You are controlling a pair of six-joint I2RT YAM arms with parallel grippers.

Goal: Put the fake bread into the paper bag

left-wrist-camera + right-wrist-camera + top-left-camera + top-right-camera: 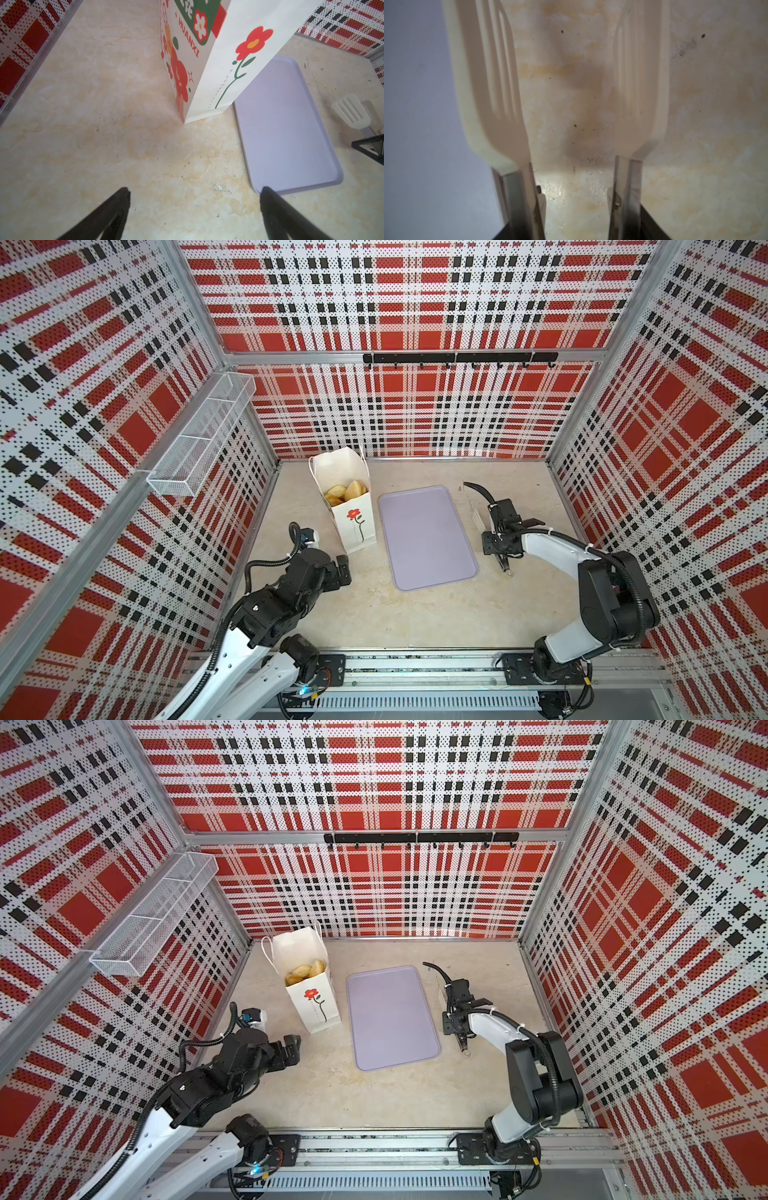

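The paper bag point(353, 526) point(316, 1006) stands upright at the back left, white with a red flower on its front, and its mouth is open. Several golden pieces of fake bread point(347, 491) point(305, 971) lie inside it. My left gripper point(343, 570) point(193, 190) is open and empty, well above the table just in front of the bag point(239, 72). My right gripper point(494, 516) point(575, 228) holds cream slotted tongs point(492, 83) point(478, 517), whose paddles are apart with nothing between them.
A flat lilac tray point(424, 539) point(390, 1019) point(286, 135) lies bare between the bag and my right arm. A wire basket point(199, 435) hangs on the left wall, and a black hook rail point(457, 358) on the back wall.
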